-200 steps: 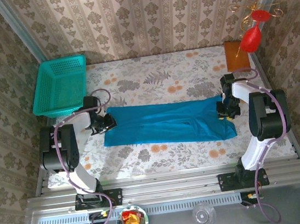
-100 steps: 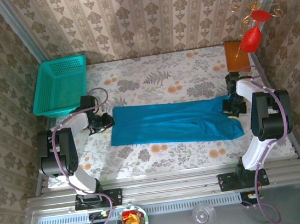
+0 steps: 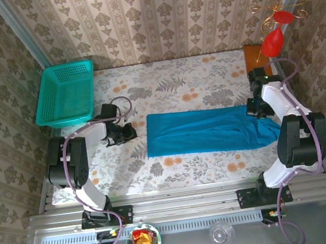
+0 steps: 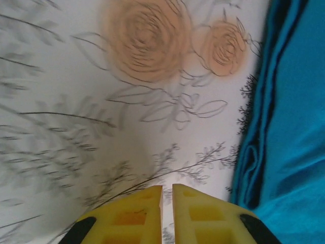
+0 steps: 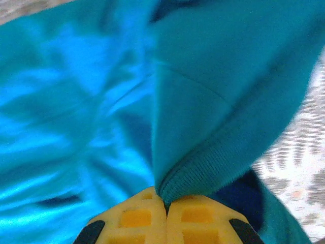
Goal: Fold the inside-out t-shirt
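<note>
The inside-out t-shirt (image 3: 206, 131) lies as a long blue-teal band across the floral table, bunched at its right end. My right gripper (image 3: 253, 110) is at that right end, shut on a ribbed edge of the t-shirt (image 5: 213, 101), which rises straight out of the closed yellow pads (image 5: 147, 216) of the gripper (image 5: 166, 201). My left gripper (image 3: 129, 132) hovers over bare tablecloth a little left of the shirt's left edge. In the left wrist view the gripper (image 4: 167, 190) has only a narrow slit between its pads and holds nothing, with the t-shirt (image 4: 289, 127) off to the right.
A teal mesh basket (image 3: 66, 92) stands at the back left corner. A brown block (image 3: 255, 56) and a red hanging ornament (image 3: 272, 41) are at the back right. Below the table's front rail sit a snack plate (image 3: 144, 243) and a glass (image 3: 221, 233).
The t-shirt has slid to the right with my right gripper, which closed on its end. My left gripper has lost the shirt's left end and followed a short way right.
</note>
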